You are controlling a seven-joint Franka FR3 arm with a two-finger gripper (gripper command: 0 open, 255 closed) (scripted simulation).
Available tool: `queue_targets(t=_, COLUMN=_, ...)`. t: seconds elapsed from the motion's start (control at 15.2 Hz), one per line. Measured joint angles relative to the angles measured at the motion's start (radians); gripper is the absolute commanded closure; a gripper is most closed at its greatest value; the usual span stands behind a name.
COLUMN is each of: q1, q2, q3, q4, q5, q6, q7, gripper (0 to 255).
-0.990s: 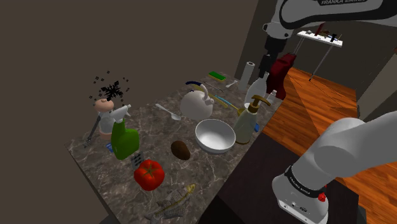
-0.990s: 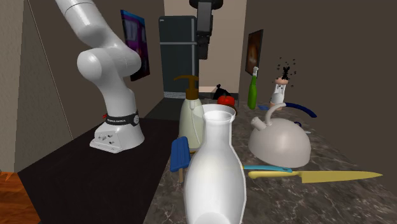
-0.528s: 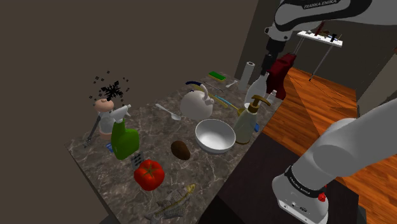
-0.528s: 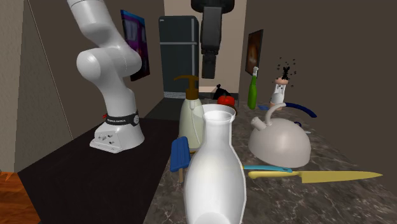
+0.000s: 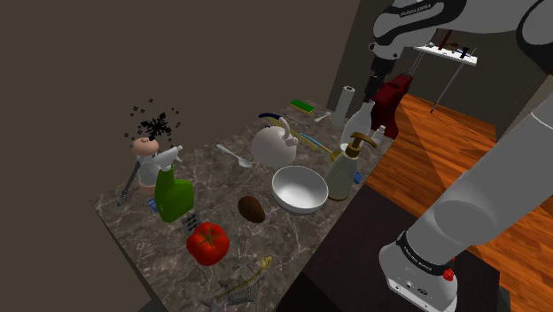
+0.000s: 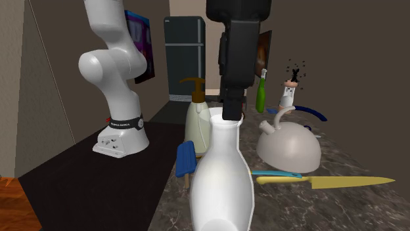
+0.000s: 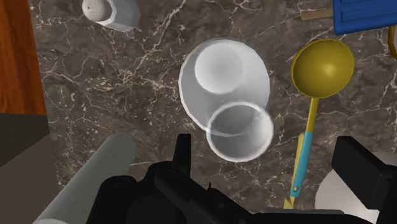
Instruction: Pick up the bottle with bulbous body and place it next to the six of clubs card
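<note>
**Gripper poised over the target bottle.** The white bulbous-bodied bottle stands upright on the dark marble counter, with its wide mouth facing up. The black gripper hangs directly over that mouth, pointing down. In the second exterior view its tip is level with the bottle's rim, and whether it touches the rim cannot be told there. In the wrist view the two fingers stand apart and released. The bottle's mouth ring lies below and between them, nearer one finger, and nothing is clasped.

Around the bottle:
- A cream pump dispenser stands just beside it, on the side toward the robot's stand.
- A yellow ladle with a blue handle lies beside it.
- A white kettle sits near it, past the ladle.
- A small salt shaker stands near it, on the side away from the ladle.
</note>
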Motion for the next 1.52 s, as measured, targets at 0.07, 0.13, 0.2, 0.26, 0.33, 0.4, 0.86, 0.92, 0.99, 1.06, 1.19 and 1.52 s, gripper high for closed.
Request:
queue_targets(t=0.07, q1=-0.004, q2=0.019, q3=-0.006, q4=0.008, q5=0.01, q6=0.01, q7=-0.014, gripper=0)
queue_targets(t=0.13, q1=-0.006, q2=0.037, q3=-0.009, q4=0.015, q5=0.019, q6=0.017, q7=-0.024, gripper=0)
queue_targets(t=0.2, q1=-0.007, q2=0.042, q3=-0.01, q4=0.008, q5=0.022, q6=0.028, q7=-0.027, gripper=0)
queue_targets(t=0.26, q1=-0.009, q2=0.047, q3=-0.012, q4=-0.001, q5=0.024, q6=0.042, q7=-0.031, gripper=0)
queue_targets(t=0.33, q1=-0.01, q2=0.052, q3=-0.013, q4=-0.009, q5=0.027, q6=0.055, q7=-0.035, gripper=0)
queue_targets(t=0.4, q1=-0.012, q2=0.056, q3=-0.015, q4=-0.017, q5=0.029, q6=0.067, q7=-0.039, gripper=0)
queue_targets(t=0.86, q1=-0.012, q2=0.067, q3=-0.014, q4=-0.043, q5=0.035, q6=0.103, q7=-0.039, gripper=0)
queue_targets(t=0.92, q1=-0.012, q2=0.067, q3=-0.014, q4=-0.043, q5=0.035, q6=0.103, q7=-0.039, gripper=0)
queue_targets(t=0.99, q1=-0.012, q2=0.067, q3=-0.014, q4=-0.043, q5=0.035, q6=0.103, q7=-0.039, gripper=255)
queue_targets(t=1.06, q1=-0.012, q2=0.067, q3=-0.014, q4=-0.043, q5=0.035, q6=0.103, q7=-0.039, gripper=255)
queue_targets(t=1.19, q1=-0.012, q2=0.068, q3=-0.014, q4=-0.043, q5=0.035, q6=0.103, q7=-0.039, gripper=255)
queue_targets(t=1.52, q1=-0.012, q2=0.067, q3=-0.014, q4=-0.043, q5=0.035, q6=0.103, q7=-0.039, gripper=255)
